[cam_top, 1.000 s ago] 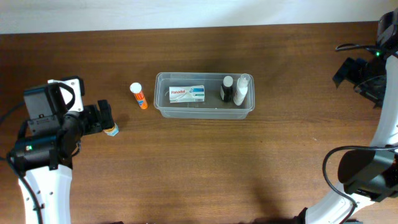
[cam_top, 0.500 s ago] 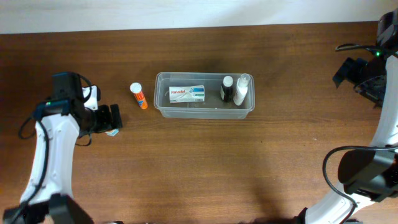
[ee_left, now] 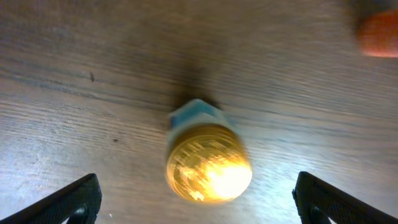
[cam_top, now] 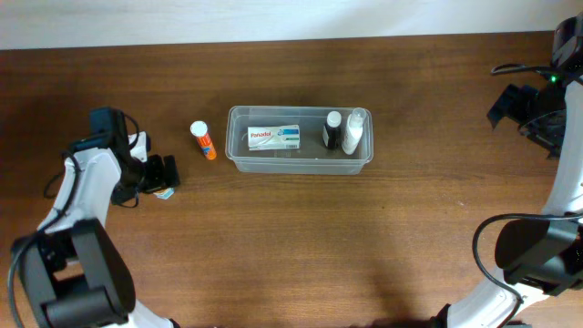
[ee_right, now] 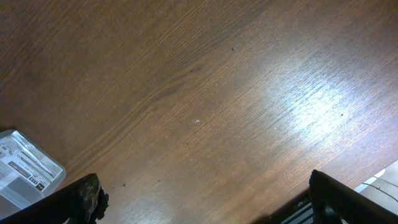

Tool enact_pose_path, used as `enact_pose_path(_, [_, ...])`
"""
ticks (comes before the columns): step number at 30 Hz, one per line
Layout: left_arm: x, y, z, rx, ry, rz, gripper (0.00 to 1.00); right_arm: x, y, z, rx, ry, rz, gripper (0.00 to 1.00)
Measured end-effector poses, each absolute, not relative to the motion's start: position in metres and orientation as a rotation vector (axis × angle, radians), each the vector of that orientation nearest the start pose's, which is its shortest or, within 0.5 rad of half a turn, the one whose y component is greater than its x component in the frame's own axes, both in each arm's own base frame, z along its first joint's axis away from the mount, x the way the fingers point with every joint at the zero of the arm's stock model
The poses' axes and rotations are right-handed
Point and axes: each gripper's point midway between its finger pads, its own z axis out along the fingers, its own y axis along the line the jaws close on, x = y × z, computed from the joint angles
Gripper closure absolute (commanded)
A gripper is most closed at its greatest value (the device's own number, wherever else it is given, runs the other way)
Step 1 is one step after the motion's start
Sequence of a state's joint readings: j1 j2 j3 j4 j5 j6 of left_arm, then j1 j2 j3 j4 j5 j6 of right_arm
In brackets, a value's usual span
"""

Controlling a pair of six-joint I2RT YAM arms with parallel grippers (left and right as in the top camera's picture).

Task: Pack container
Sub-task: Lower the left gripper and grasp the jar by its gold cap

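Observation:
The container (cam_top: pixel 299 160) is a clear tub at the table's middle. It holds a Panadol box (cam_top: pixel 275 138), a dark bottle (cam_top: pixel 332 131) and a white bottle (cam_top: pixel 354 133). An orange tube with a white cap (cam_top: pixel 203 140) lies left of the container. A small gold-capped bottle with a blue label (cam_top: pixel 165 192) stands below the tube. My left gripper (cam_top: pixel 163 171) is open over it. In the left wrist view the gold cap (ee_left: pixel 208 171) sits between the spread fingers (ee_left: pixel 74 200), untouched. My right gripper (cam_top: pixel 512 103) is open and empty at the far right.
The right wrist view shows bare wood between the open right gripper (ee_right: pixel 204 186) fingers, with the container's corner (ee_right: pixel 25 167) at the lower left. The orange tube shows blurred at the top right of the left wrist view (ee_left: pixel 378 34).
My left arm swung in and its gripper moved slightly right, over the gold-capped bottle. The right arm and the container's contents have not moved.

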State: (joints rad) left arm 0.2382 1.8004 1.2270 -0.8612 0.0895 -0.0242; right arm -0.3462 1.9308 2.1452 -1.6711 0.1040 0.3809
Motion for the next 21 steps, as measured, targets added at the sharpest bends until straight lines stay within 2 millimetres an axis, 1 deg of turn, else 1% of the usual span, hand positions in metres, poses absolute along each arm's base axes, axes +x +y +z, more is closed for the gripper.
enact_pose_path(4, [0.341, 0.080, 0.027, -0.446, 3.005, -0.116, 0.01, 0.340, -0.141, 0.228, 1.082, 2.821, -0.154, 0.02])
enact_pose_path(7, [0.343, 0.087, 0.022, -0.468, 2.998, -0.110, 0.01, 0.340, -0.141, 0.228, 1.082, 2.821, -0.154, 0.02])
enact_pose_path(14, [0.357, 0.093, 0.023, -0.461, 2.939, -0.094, 0.01, 0.340, -0.141, 0.228, 1.082, 2.821, -0.154, 0.02])
enact_pose_path(21, [0.359, 0.093, 0.024, -0.455, 2.930, -0.092, 0.01, 0.340, -0.141, 0.228, 1.082, 2.821, -0.154, 0.02])
